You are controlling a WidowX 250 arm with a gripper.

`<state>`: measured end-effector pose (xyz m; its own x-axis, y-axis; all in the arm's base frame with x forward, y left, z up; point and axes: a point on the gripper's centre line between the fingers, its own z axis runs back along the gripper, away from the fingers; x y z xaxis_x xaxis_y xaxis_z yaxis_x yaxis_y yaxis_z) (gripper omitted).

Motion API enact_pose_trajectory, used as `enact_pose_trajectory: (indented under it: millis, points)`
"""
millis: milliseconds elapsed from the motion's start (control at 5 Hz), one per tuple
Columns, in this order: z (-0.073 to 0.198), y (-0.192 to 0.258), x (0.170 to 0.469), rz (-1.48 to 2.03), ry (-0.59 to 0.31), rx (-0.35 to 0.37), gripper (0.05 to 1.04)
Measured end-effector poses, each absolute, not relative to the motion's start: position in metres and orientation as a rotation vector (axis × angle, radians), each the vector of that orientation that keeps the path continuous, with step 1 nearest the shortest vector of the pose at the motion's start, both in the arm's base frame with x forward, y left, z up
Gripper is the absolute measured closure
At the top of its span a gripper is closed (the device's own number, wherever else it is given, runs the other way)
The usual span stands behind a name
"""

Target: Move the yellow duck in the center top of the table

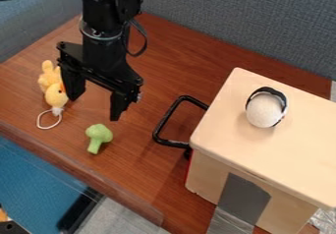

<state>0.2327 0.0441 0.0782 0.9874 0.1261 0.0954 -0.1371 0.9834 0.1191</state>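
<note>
Toward the tabletop's (181, 56) left end, the duck (56, 98) sits ungrasped.
Gripper (97, 99) spread wide just beside it; picking up seems the step, needing a shift over the duck before closing.

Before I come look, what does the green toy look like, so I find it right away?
On the brown table, look left of the wooden box and its black handle. Below the black gripper in the picture is a small broccoli with a round top and a stalk. It's green; the yellow toy nearby has a white string loop.
</note>
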Motion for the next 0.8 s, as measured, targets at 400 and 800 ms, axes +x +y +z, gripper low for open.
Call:
enact_pose_trajectory:
  millis: [400,800]
  points:
    - [0.07,0.089,0.248,0.24,-0.05,0.123,0.084]
    - [0.066,0.147,0.277,0.358,-0.055,0.143,0.084]
